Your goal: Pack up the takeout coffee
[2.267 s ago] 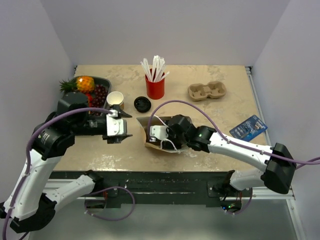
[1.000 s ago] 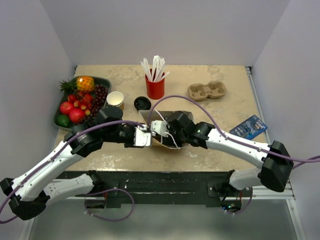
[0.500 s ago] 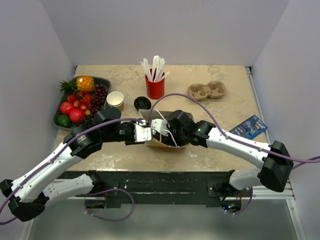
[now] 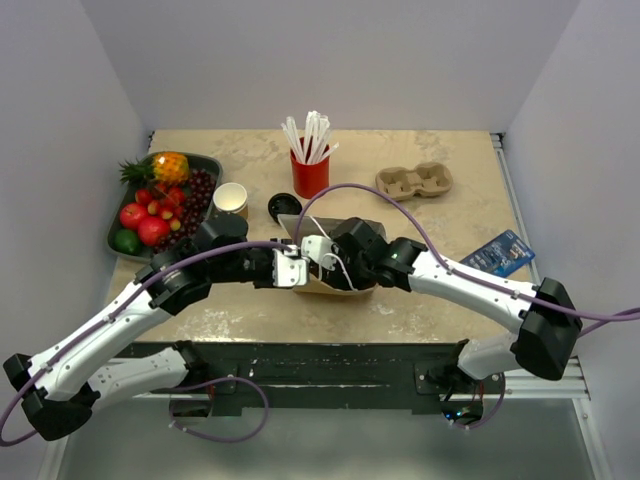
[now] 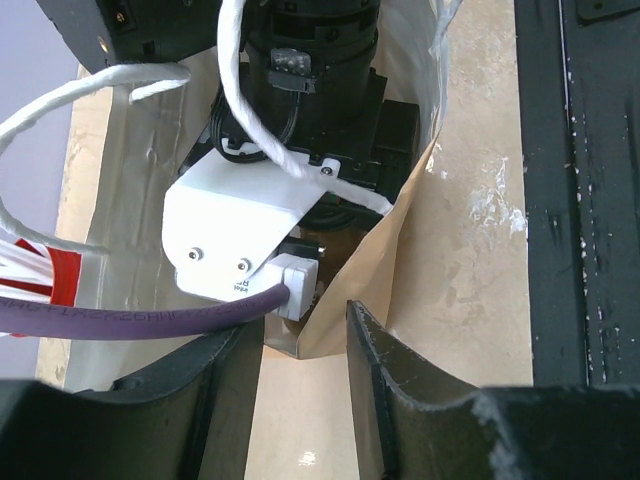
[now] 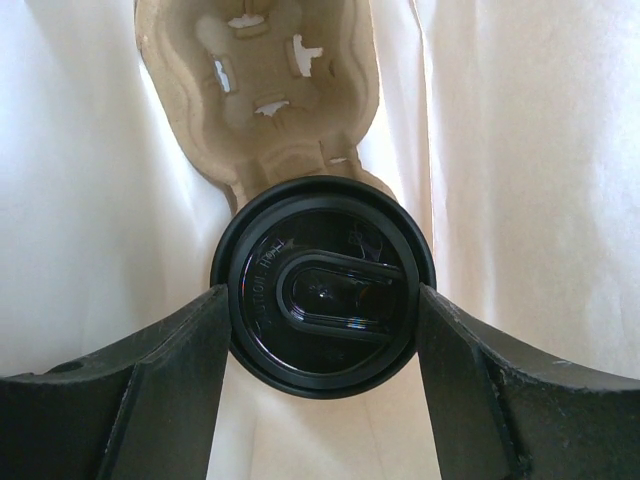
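While the right gripper (image 6: 322, 305) clamps the takeout coffee (image 6: 322, 285) by its lid, deep in the paper bag (image 6: 520, 150) against the pulp carrier (image 6: 260, 90), cup axis runs in line with the fingers; left gripper (image 5: 300, 335) sits spread astride the bag rim

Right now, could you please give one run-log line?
right pincer: shut on black-lidded coffee cup, inside brown paper bag | left pincer: open, straddling bag rim | beige moulded-pulp carrier: in bag

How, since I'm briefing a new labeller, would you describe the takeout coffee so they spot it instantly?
Find the brown paper bag at the middle of the table. Inside it, beside a pulp carrier, the takeout coffee sits between the right arm's fingers. Unlike the lidless tan cup outside the bag, it wears a round black lid.
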